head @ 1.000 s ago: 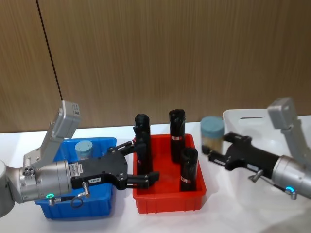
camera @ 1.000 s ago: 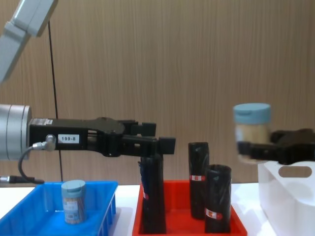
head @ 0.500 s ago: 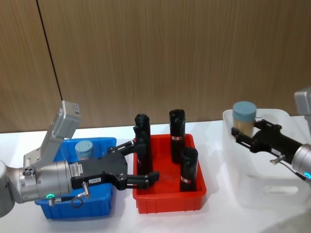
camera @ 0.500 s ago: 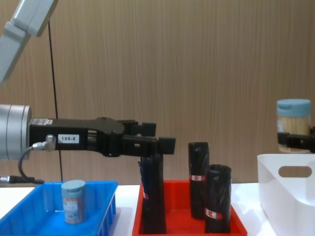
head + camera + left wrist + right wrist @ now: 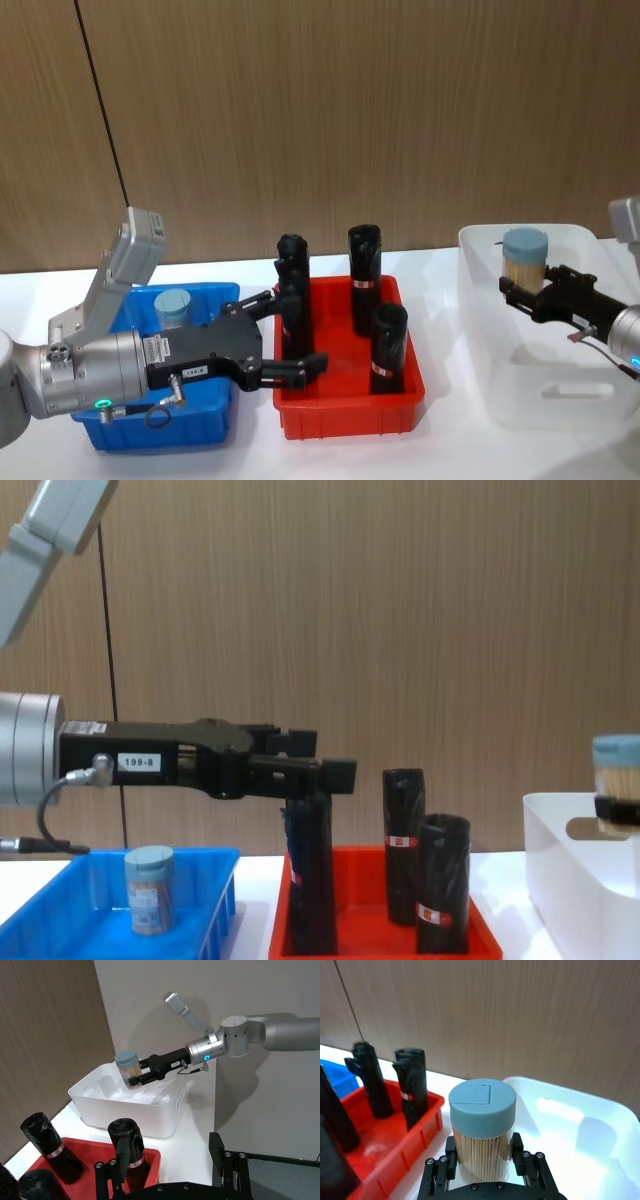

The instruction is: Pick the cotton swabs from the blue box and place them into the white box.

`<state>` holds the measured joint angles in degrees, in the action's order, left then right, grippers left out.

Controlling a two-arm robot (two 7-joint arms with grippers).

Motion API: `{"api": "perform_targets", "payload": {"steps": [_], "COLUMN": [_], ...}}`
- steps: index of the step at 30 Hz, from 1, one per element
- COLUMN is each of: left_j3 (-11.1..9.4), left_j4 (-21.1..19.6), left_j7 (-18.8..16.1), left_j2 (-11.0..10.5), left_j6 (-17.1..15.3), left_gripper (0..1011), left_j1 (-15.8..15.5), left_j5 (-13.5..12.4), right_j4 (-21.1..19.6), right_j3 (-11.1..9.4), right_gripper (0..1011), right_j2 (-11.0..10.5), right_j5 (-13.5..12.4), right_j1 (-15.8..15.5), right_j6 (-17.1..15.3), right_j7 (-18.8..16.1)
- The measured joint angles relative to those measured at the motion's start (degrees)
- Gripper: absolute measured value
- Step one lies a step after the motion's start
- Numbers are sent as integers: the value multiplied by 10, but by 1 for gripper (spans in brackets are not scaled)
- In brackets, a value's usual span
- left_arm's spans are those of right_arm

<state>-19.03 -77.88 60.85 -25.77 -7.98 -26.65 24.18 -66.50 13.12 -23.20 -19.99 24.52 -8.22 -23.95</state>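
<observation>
One clear jar of cotton swabs (image 5: 524, 258) with a grey-blue lid is upright in my right gripper (image 5: 527, 292), which is shut on it. The jar hangs over the white box (image 5: 560, 392), its lid just above the rim (image 5: 617, 780). My right wrist view shows the held jar (image 5: 482, 1130) with the white box (image 5: 570, 1105) behind it. The other jar (image 5: 173, 305) stands in the blue box (image 5: 200, 430) at the left (image 5: 149, 890). My left gripper (image 5: 295, 335) is open and hovers between the blue box and the red tray.
The red tray (image 5: 350, 415) sits between the two boxes and holds four tall black rolls (image 5: 365, 275). One roll (image 5: 291, 290) stands just below my left gripper's fingers. A wooden wall runs behind the table.
My right gripper has carried the jar to the right, from beside the red tray to over the white box, and lowered it there. The left arm has not moved.
</observation>
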Motion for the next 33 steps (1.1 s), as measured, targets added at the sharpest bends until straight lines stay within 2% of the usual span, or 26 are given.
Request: {"api": "perform_targets", "payload": {"steps": [5, 8, 9, 11, 13, 14, 17, 20, 27, 33], "left_j3": [0, 0, 0, 0, 0, 0, 0, 0, -1, -5], "left_j4": [0, 0, 0, 0, 0, 0, 0, 0, -2, -10], "left_j7": [0, 0, 0, 0, 0, 0, 0, 0, -8, -41], "left_j2": [0, 0, 0, 0, 0, 0, 0, 0, 0, 2], "left_j6": [0, 0, 0, 0, 0, 0, 0, 0, 1, 4], "left_gripper": [1004, 1004, 1004, 1004, 1004, 1004, 1004, 1004, 1004, 1004], "left_j1": [0, 0, 0, 0, 0, 0, 0, 0, 2, 9], "left_j5": [0, 0, 0, 0, 0, 0, 0, 0, -2, -8], "right_j4": [31, 47, 54, 59, 67, 70, 76, 79, 79, 60], "right_j3": [2, 3, 3, 3, 3, 3, 3, 2, 1, 1], "right_gripper": [634, 671, 732, 769, 850, 850, 953, 997, 1002, 1002], "right_j2": [4, 6, 7, 7, 8, 9, 9, 9, 9, 10], "right_j5": [5, 7, 8, 9, 9, 9, 9, 9, 8, 9], "right_j1": [11, 16, 18, 20, 23, 24, 25, 26, 25, 12], "right_j6": [-3, -4, -4, -4, -4, -4, -2, -1, 1, 4], "right_j7": [0, 0, 0, 1, 2, 4, 5, 6, 7, 16]}}
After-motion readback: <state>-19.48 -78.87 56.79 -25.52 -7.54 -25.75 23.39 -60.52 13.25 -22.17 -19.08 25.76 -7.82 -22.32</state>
